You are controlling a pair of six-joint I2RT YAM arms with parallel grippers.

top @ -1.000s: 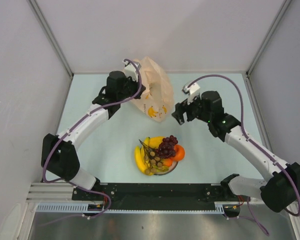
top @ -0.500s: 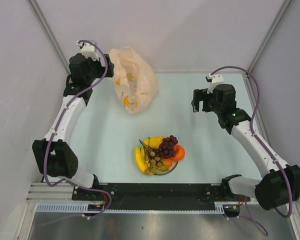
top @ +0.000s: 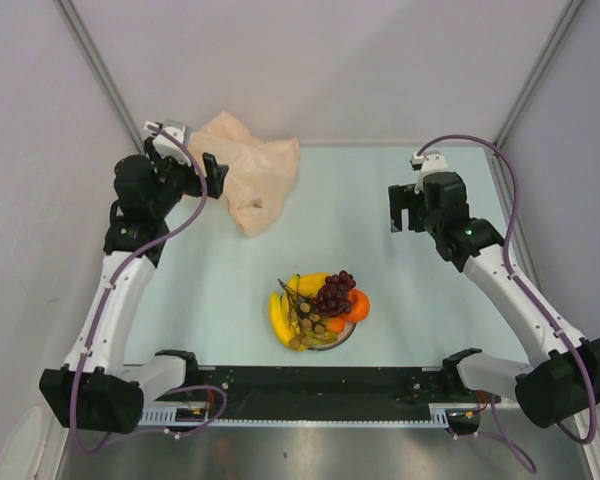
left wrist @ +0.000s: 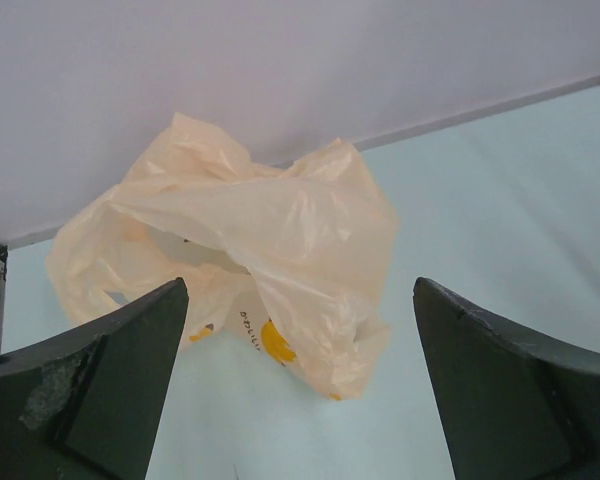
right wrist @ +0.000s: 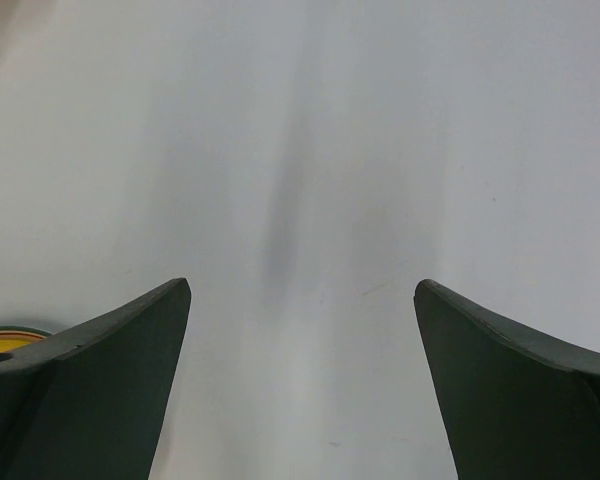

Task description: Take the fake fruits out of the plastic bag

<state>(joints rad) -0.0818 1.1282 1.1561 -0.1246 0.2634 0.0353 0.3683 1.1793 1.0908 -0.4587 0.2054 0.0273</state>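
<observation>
At the far-left corner of the pale worktop [top: 410, 290], the crumpled plastic bag [top: 252, 182] lies slumped just ahead of the left fingers [left wrist: 110, 380], which stand wide apart and grip nothing. The fake fruits [top: 318, 308] sit heaped near the front edge, well apart from the bag. The right fingers [right wrist: 520, 390], also spread wide, hover empty above the worktop at right.

Fake fruits [top: 318, 305] on the plate [top: 346, 334] at near centre, plastic bag [top: 254, 182] well behind, toward the far left
</observation>
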